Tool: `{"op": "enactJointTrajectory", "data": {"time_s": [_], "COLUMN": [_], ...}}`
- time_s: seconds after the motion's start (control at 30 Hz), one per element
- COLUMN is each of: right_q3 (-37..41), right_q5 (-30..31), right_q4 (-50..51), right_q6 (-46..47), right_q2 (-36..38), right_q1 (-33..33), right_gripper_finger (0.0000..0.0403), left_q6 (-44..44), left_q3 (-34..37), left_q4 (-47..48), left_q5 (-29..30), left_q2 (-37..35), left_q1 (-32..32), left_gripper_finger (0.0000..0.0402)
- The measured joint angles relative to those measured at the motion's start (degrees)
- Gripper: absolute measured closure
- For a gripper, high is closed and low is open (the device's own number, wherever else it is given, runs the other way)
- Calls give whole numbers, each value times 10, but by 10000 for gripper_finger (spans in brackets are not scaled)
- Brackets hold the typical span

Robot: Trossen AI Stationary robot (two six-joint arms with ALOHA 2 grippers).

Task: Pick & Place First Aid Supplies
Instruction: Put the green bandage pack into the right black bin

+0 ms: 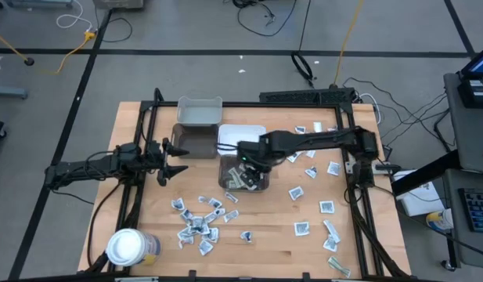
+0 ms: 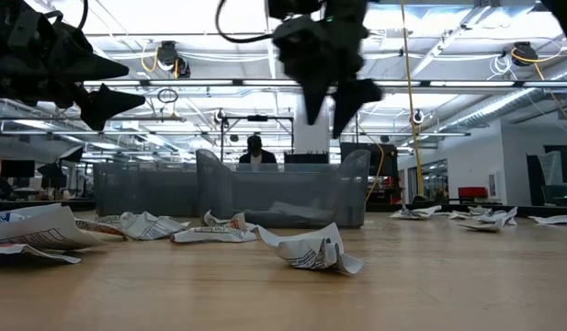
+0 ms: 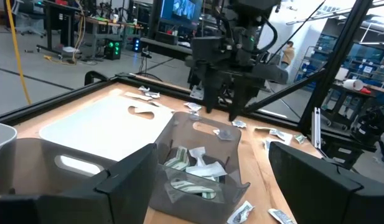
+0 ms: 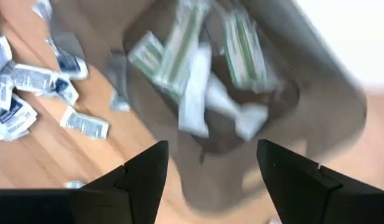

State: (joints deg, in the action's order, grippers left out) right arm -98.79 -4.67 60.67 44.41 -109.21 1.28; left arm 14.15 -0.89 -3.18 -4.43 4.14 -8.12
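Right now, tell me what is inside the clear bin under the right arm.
The clear bin holds a few packets, green-striped and white, in a loose overlapping pile. Anything beneath that pile is covered, and the exact count is unclear.

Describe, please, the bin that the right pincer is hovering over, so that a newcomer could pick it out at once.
Start at the wooden table and find the cluster of bins near its middle. The one meant is the translucent grey bin directly below the open right pincer, in front of the white bin. Unlike the neighbouring bins, it holds green-striped and white packets.
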Motion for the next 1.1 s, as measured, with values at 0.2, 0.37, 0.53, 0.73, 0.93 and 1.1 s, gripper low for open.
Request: {"op": "enactJointTrajectory", "data": {"time_s": [0.2, 0.37, 0.53, 0.73, 0.93, 1.1], "right_q3": [99, 164, 218, 264, 314, 343], "right_q5": [2, 1, 2, 1, 1, 0], "right_q4": [9, 27, 35, 41, 42, 43], "right_q6": [164, 251, 311, 365, 449, 514], "right_q2": [69, 115, 153, 188, 227, 247], "right_q1": [-21, -66, -118, -188, -273, -346], "right_gripper_finger": [163, 163, 163, 163, 163, 163], "left_q6": [0, 0, 0, 0, 0, 0], "left_q3": [0, 0, 0, 0, 0, 0], "left_q4": [0, 0, 0, 0, 0, 0], "left_q5": [0, 0, 0, 0, 0, 0], "left_q2": [0, 0, 0, 0, 0, 0], "left_q1": [0, 0, 0, 0, 0, 0], "left_gripper_finger": [91, 91, 91, 91, 91, 91]}}
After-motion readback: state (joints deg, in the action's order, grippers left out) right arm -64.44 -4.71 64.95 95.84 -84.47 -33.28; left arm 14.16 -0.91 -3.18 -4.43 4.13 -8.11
